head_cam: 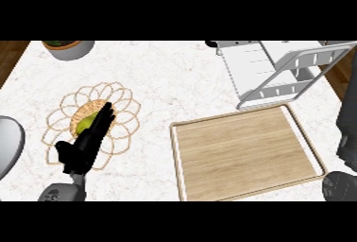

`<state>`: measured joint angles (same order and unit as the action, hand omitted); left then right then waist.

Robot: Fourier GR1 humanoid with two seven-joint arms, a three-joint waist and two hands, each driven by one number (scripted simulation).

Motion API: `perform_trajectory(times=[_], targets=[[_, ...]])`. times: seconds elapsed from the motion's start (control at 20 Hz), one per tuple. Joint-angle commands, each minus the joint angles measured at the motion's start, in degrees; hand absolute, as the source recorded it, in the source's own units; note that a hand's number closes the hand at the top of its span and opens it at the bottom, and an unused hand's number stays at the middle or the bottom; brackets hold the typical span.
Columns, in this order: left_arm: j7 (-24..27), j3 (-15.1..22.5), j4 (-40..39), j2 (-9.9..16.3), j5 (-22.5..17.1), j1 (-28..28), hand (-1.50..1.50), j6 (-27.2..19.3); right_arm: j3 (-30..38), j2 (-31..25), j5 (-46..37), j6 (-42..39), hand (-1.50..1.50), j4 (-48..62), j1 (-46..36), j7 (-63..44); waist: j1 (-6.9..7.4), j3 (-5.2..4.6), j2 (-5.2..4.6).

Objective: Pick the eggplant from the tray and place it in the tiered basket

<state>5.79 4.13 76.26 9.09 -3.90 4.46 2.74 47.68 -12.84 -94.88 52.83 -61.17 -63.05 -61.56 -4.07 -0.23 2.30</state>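
Far left: a grey round thing (8,142) is cut off by the edge, and a pot (70,49) sits at top left. Neither matters for the task. Next is a wire mat (118,94) with a yellow-green item (85,116) on it. Your left hand (87,142) lies over that item, fingers straight and together, pointing up and to the right, thumb out to the side, not curled round anything. I can't tell whether it touches the item. Centre-right is the tray (178,156), and its wood shows bare, with no eggplant on it. The basket (258,66) is just beyond the tray's far right corner, and I see nothing in the parts that show. Your right hand (346,127) is a dark shape half cut off at the right edge, beside the tray. I can't tell whether it's open or holding anything. So I can't locate the eggplant: it's not on the tray and not visibly in the basket, and its long axis and heading are unreadable. My guess is that if it's anywhere, it's in the right hand, mid-carry. If so, the next move calls for lifting up and left over the basket rim, lining the long axis up with the tier, then releasing. Confirm the grasp first.
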Motion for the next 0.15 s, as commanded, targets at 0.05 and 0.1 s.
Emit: perform_trajectory(times=[0.05, 0.1], targets=[[0.07, -0.50, 1.13, 0.49, -0.01, -2.35, 0.00, -0.42, -0.79, 7.98, -1.02, -7.05, -1.50, -15.18, 5.33, -3.17, -1.58, 0.03, 0.92], [-0.16, -0.35, 1.04, -0.20, 0.15, -1.55, 0.00, -1.06, -1.80, 10.21, -0.66, -7.14, -1.50, -17.31, 7.34, -2.03, -2.43, 0.04, 1.12]])
